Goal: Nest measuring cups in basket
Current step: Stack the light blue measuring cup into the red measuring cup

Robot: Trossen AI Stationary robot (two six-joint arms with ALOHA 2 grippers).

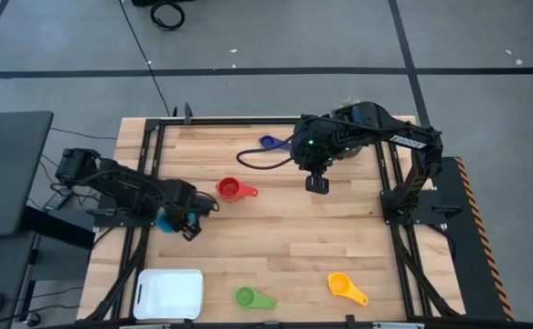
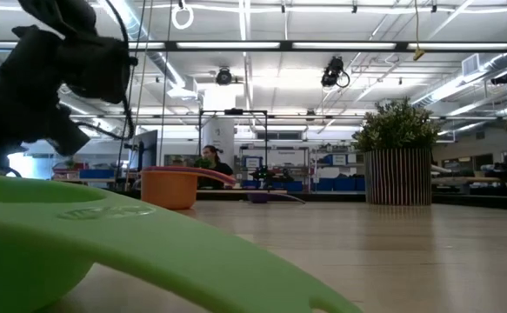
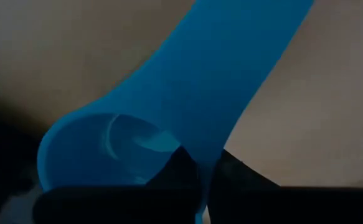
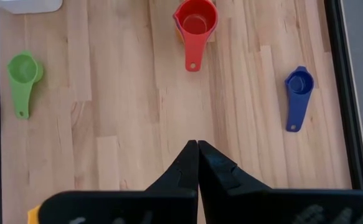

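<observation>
While the left gripper clamps the flat handle of the bright blue plastic measuring cup, bowl just outside its jaws, the right gripper hovers clenched empty, red plastic cup ahead.

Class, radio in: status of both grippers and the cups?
Left gripper shut on bright blue cup. Right gripper shut, empty. Basket empty.

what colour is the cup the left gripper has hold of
Bright blue. The left gripper is shut on the bright blue cup's handle, clearest in the left wrist view.
</observation>
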